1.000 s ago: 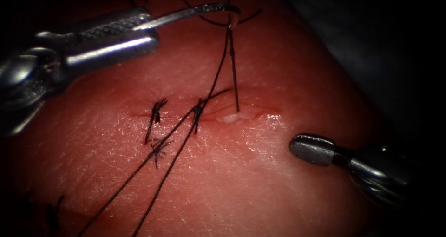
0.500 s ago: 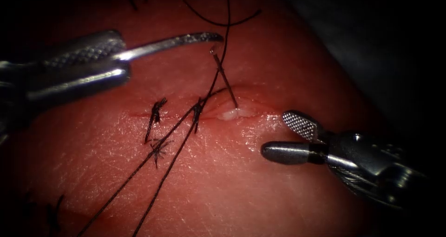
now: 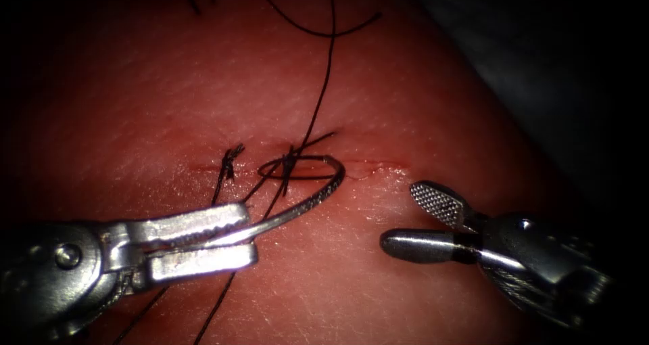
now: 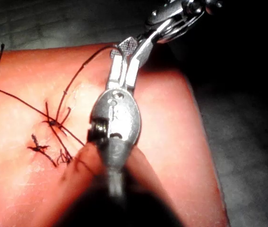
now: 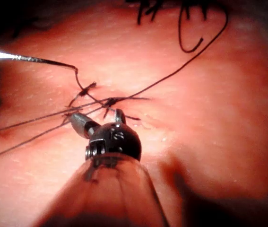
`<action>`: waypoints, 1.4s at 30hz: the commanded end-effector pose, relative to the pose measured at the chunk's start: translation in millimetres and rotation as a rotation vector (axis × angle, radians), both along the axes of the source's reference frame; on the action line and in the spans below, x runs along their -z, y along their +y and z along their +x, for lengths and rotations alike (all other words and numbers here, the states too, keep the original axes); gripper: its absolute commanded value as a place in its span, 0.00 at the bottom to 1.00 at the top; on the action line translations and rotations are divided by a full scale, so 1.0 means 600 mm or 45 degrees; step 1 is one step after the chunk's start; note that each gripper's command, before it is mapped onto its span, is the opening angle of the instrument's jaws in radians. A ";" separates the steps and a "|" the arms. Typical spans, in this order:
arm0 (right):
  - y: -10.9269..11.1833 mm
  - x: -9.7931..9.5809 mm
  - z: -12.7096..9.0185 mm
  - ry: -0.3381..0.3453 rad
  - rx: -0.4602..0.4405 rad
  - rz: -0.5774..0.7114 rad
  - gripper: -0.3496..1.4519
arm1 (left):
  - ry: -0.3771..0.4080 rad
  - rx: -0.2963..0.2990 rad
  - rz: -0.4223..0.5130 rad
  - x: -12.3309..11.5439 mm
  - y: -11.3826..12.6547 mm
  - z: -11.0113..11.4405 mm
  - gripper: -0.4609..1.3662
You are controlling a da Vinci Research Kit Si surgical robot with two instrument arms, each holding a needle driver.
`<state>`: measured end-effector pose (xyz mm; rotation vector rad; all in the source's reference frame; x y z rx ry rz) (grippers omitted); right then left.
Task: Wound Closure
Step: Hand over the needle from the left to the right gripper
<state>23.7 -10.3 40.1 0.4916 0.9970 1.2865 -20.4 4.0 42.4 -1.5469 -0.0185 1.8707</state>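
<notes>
The left arm's tool (image 3: 230,240) enters from the lower left of the endoscope frame, its jaws pinching the curved needle (image 3: 307,199) toward its point, with the blunt, thread-bearing end free. The needle arcs up and right to the cut (image 3: 378,166), and its blunt end sits at the cut, just right of the 2nd knot (image 3: 287,164), with a short thread tail looping from it; the point is back at the left jaws. The right arm's tool (image 3: 422,216) waits at the lower right of the frame, jaws spread and holding nothing, just below the right end of the cut. 2 tied stitches already cross the cut toward its left, and the thread (image 3: 324,81) runs up from the 2nd knot to the upper middle of the frame, with more strands trailing to the lower left under the left tool.

The risk, as it looks here: the needle's thread tail lies among loose strands beside the 2nd knot, so it could tangle with them. A grip this near the point could also let the needle twist in the jaws against firm tissue.
</notes>
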 end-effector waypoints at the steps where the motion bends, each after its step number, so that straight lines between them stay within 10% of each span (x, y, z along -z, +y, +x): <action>1: 0.0003 0.0002 -0.0002 0.001 -0.002 0.039 0.61 | 0.021 -0.015 -0.024 -0.0004 0.0001 -0.0001 0.06; 18: 0.0014 0.0039 -0.0003 0.261 -0.289 0.719 0.77 | 0.283 -0.204 -0.426 -0.0039 -0.0031 -0.0053 0.06; 42: 0.0037 0.0049 0.0085 0.454 -0.407 0.947 0.83 | 0.383 -0.232 -0.580 -0.0070 -0.0038 -0.0073 0.06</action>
